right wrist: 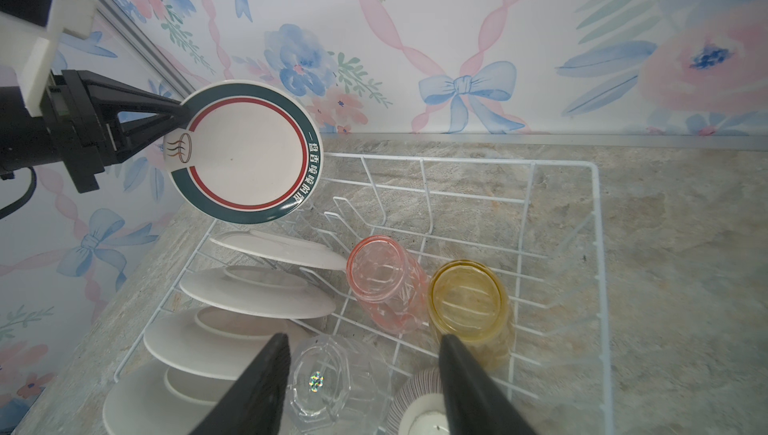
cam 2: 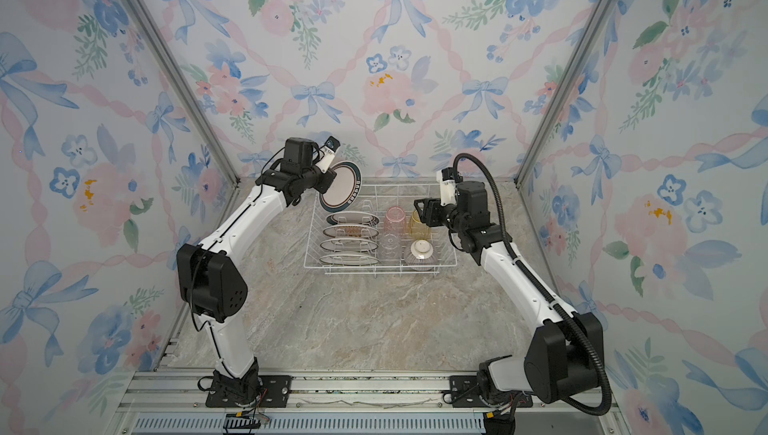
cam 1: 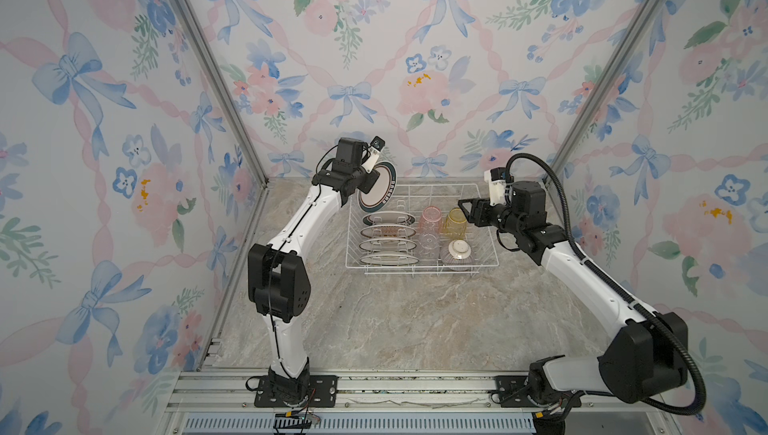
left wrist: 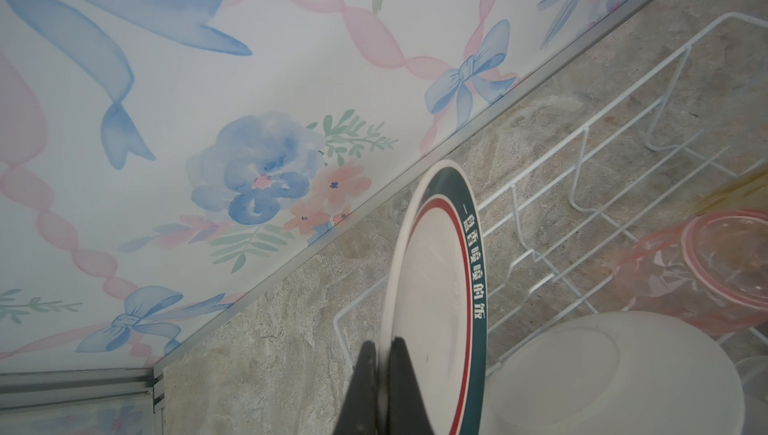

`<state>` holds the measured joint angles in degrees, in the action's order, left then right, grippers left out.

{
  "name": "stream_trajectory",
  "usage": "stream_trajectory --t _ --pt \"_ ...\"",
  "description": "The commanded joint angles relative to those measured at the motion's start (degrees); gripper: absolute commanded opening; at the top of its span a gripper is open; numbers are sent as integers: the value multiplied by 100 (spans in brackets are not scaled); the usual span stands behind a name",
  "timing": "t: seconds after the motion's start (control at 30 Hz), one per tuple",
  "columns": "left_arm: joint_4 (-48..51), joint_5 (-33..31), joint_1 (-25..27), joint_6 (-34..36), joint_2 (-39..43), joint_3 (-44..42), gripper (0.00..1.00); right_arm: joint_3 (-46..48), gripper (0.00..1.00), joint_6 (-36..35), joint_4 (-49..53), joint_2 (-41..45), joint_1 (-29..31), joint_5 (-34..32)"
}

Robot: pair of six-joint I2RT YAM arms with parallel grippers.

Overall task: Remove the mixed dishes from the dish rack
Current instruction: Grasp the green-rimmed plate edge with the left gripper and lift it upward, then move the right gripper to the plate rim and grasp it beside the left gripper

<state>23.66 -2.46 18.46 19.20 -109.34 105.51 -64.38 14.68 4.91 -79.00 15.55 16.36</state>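
Observation:
The white wire dish rack (cam 1: 419, 266) (cam 2: 374, 266) stands at the back of the table. My left gripper (cam 1: 366, 179) (left wrist: 384, 347) is shut on the rim of a white plate with a dark green and red rim (cam 1: 377, 185) (right wrist: 245, 150), held on edge above the rack's far left corner. Several plates (cam 1: 388, 231) (right wrist: 253, 291) stand in the dividers. Upside down beside them are a pink tumbler (cam 1: 431, 217) (right wrist: 382, 275), a yellow tumbler (cam 1: 456, 221) (right wrist: 467, 300), a clear tumbler (cam 1: 430, 242) (right wrist: 332, 374) and the striped bowl (cam 1: 456, 252) (right wrist: 419, 404). My right gripper (cam 1: 463, 208) (right wrist: 363, 341) hangs open above them, holding nothing.
The marble tabletop (cam 1: 395, 320) stretches from the rack to the front rail (cam 1: 374, 387). Floral walls close in the back and both sides, with slanted aluminium posts (cam 1: 216, 75) at the back corners. The rack sits close to the back wall.

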Motion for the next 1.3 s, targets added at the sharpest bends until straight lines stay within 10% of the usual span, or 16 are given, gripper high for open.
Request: stream_trajectory --t 0.0,0.97,1.27 --pt "-87 5 -39 -65 -14 -117 0 40 60 77 -95 -69 79 117" --pt "-90 295 -270 -98 -1011 -165 0 -98 60 48 -165 -458 158 226" --pt "-99 275 -274 -81 -1122 -176 0 -967 44 1289 -2617 -2236 -2 2645"
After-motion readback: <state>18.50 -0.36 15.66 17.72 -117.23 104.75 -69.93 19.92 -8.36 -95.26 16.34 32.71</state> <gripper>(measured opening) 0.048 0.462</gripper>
